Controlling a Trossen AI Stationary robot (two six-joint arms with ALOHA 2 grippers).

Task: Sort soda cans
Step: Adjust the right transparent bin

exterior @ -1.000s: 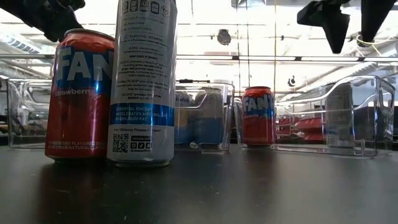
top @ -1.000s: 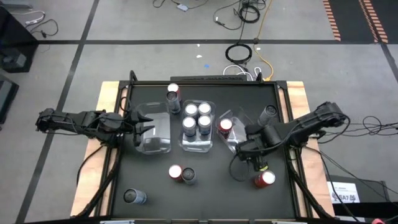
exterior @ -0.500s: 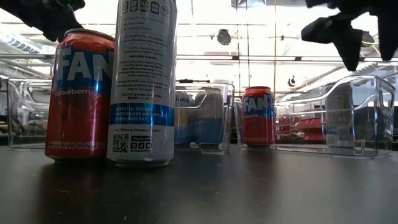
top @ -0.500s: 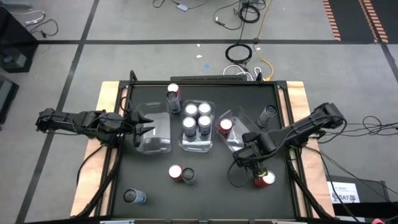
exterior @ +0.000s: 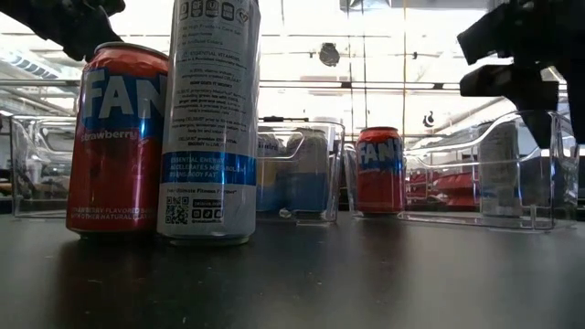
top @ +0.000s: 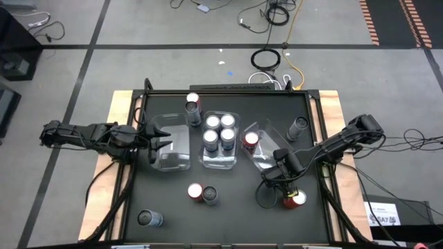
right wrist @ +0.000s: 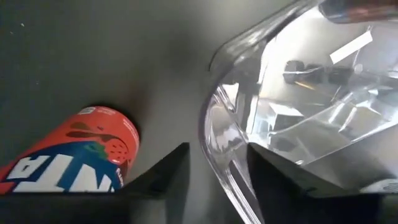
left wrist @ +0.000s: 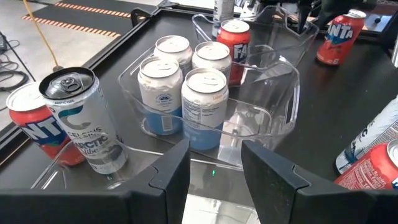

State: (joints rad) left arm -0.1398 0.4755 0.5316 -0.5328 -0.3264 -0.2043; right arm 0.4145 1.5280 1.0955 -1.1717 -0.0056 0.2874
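Table (top: 228, 221) holding three bins in a row: left bin (top: 172, 144), middle bin (top: 221, 142), right bin (top: 266, 146). Middle bin: four cans (top: 219, 131) standing in a square. Right bin: one can (top: 250, 140) at its left end. Two cans (top: 193, 104) behind the left and middle bins. One can (top: 299, 126) right of the right bin. Two cans (top: 202, 194) touching, in front of the middle bin. One can (top: 149, 218) at the front left. One can (top: 295, 200) at the front right.

In the high view's lower right, the right arm (top: 315, 153) covers the back edge of a red can (top: 296, 200), hiding the right gripper's fingertips.
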